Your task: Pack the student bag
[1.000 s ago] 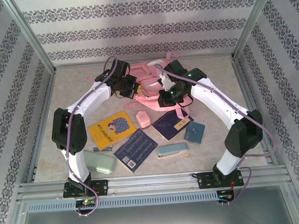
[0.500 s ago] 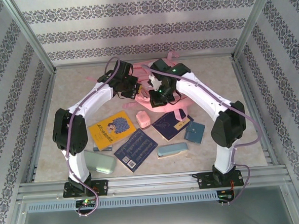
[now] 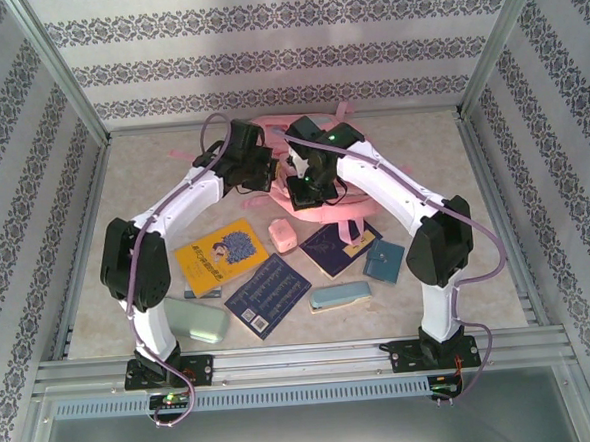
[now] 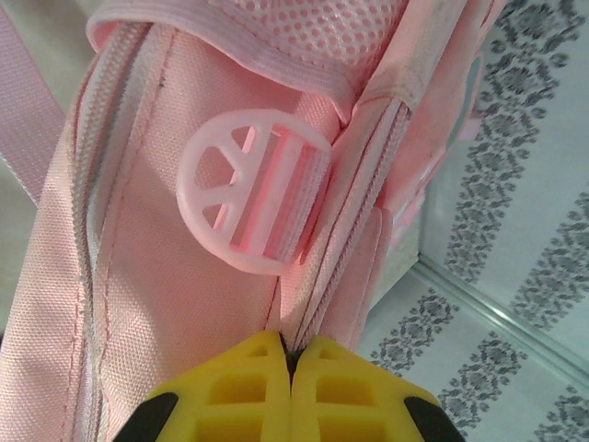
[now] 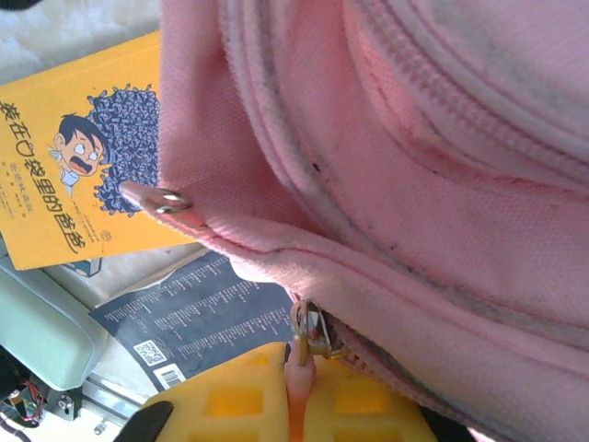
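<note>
Well, from above the student bag (image 3: 319, 209) lies far-middle on the worktop (image 3: 411, 154), books (image 3: 220, 256) out beside it, nothing visibly packed. Closer, the left hand (image 4: 290, 354) pinches a seam (image 4: 304, 313) below the round buckle (image 4: 253, 191); if that slips, the bag likely drags instead of unzipping. Opposite, the right hand (image 5: 296, 364) is clenched on the zip pull (image 5: 306, 333), which might slide free.

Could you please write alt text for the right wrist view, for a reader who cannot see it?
The right end effector pinches the zip pull of the student bag, seen close up. Beyond it lie a yellow cartoon book, a dark blue book and a pale green case.
</note>
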{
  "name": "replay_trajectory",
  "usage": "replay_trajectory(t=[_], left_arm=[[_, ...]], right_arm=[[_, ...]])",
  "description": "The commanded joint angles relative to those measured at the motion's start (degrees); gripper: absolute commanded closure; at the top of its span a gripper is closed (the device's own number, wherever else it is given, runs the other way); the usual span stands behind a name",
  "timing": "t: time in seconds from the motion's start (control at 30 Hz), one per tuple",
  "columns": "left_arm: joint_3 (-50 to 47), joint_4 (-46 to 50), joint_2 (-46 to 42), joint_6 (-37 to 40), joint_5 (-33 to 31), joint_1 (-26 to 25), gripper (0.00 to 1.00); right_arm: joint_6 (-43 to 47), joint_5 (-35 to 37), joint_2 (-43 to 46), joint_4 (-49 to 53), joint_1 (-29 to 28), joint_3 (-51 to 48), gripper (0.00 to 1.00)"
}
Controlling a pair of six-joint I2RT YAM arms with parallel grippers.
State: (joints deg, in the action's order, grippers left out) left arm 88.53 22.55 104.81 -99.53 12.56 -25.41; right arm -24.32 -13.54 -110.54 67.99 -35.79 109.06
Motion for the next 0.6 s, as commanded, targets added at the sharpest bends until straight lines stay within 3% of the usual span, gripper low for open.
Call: replay_trajectory(t=[0.0,0.13,0.4,0.47,0.57], left_arm=[[-2.1,-4.6,-7.7,-3.7,-0.2,-3.5,1.0],[-5.4,-3.2,-12.3,-4.7,-5.6,-3.3,1.0],[-7.1,-1.7,-15.4,-6.3,-10.6,-3.3,1.0],[-7.1,-1.6,-15.3,-6.5,-11.1,-3.3,1.0],[-7.5,-1.3,-15.2,-6.9,-11.4,-3.3,1.0]], right_arm=[[2.1,-0.8,0.2,-6.7,-0.2,2.8,0.97],[5.6,-1.8,3.1,-6.5,2.4,-0.1,1.0],[12.5,0.4,7.2,-5.4,4.6,-4.6,1.0],[12.1,-0.8,8.0,-6.7,5.2,-6.0,0.92],[9.9,-6.9,9.9,-11.1,6.3,-8.6,0.88]])
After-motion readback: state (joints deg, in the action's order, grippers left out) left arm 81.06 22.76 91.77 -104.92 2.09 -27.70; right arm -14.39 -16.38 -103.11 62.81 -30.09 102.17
